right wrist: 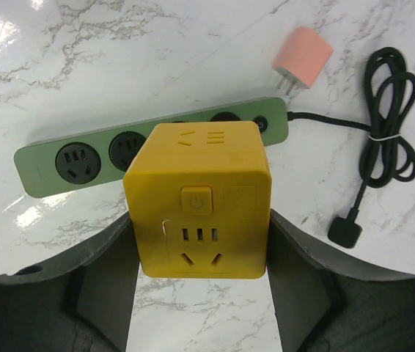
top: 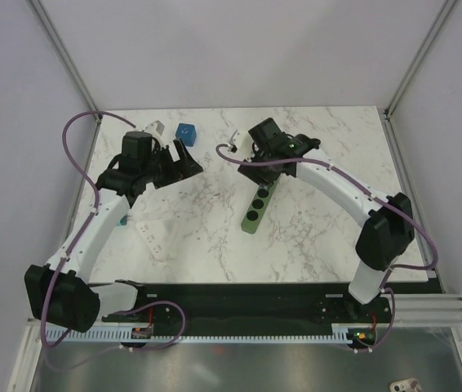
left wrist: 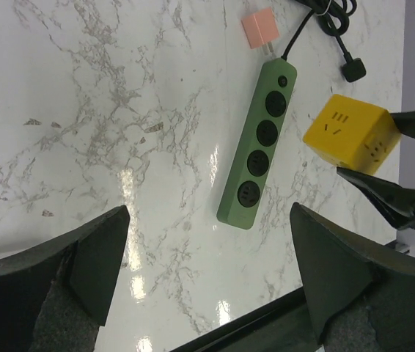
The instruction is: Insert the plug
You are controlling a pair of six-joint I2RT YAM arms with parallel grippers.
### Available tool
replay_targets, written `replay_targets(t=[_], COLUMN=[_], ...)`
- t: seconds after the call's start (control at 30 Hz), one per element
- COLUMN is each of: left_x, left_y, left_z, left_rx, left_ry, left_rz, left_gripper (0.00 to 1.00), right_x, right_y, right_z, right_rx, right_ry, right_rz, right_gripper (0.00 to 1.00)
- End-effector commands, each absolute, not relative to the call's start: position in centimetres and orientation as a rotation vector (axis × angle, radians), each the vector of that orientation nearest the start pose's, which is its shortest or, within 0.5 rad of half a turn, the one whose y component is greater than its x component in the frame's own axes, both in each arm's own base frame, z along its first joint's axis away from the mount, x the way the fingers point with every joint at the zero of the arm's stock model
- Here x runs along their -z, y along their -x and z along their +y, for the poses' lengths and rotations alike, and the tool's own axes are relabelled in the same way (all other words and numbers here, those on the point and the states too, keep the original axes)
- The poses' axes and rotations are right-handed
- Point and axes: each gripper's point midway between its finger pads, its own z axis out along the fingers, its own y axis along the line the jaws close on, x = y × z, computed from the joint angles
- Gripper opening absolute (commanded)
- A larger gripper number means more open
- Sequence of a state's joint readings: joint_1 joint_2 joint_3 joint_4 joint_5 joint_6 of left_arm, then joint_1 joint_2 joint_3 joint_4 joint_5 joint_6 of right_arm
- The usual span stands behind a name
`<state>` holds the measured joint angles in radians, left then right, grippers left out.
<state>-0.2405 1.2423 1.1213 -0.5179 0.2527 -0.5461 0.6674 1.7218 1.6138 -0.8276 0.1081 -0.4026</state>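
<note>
The plug is a yellow cube adapter (right wrist: 199, 198) with a power button and sockets on its faces. My right gripper (right wrist: 202, 249) is shut on it, a dark finger pressed against each side. It hangs well above the green power strip (right wrist: 83, 158), which lies flat with several round sockets showing; the cube hides the strip's middle. The left wrist view shows the cube (left wrist: 350, 136) to the right of the strip (left wrist: 260, 143), clear of it. My left gripper (left wrist: 207, 242) is open and empty over bare marble, near the strip's end. In the top view the right gripper (top: 255, 159) hides the cube.
A pink charger (right wrist: 304, 57) and a coiled black cable (right wrist: 387, 117) lie beyond the strip's switch end. A blue cube (top: 185, 131) sits at the back left of the table. A black rail (top: 239, 294) runs along the near edge.
</note>
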Motion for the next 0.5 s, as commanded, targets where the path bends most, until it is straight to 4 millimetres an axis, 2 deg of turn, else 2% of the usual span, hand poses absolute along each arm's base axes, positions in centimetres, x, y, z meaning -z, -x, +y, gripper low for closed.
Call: replay_targets(t=[0.0, 0.07, 0.13, 0.2, 0.27, 0.3, 0.47], left_x=[-22.0, -21.9, -21.6, -21.7, -21.7, -21.8, -21.9], left_y=[-33.5, -33.3, -33.0, -32.4, -32.1, -32.1, -32.0], left_z=[-14.6, -14.9, -15.3, -16.6, -17.2, -17.3, -17.2], left_rx=[0.63, 0.646, 0.667, 0.716, 0.724, 0.725, 0.724], left_ry=[0.117, 0.102, 0.086, 0.016, -0.02, -0.026, -0.03], left_rz=[2.236, 2.243, 2.252, 2.257, 2.259, 2.256, 2.254], left_gripper=[0.97, 0.97, 0.97, 0.97, 0.97, 0.97, 0.97], right_x=[-18.3, -17.6, -15.3, -13.8, -13.2, -12.3, -11.9], right_y=[-37.0, -37.6, -37.9, -38.6, -38.9, -39.4, -40.5], right_z=[24.4, 24.3, 23.8, 23.2, 22.9, 22.1, 21.7], right_rx=[-0.109, -0.091, -0.049, -0.029, -0.068, -0.084, -0.136], right_ry=[1.339, 1.421, 1.502, 1.517, 1.519, 1.52, 1.53], right_rz=[2.162, 2.159, 2.174, 2.199, 2.227, 2.259, 2.261], right_gripper=[0.0, 0.0, 0.0, 0.0, 0.0, 0.0, 0.0])
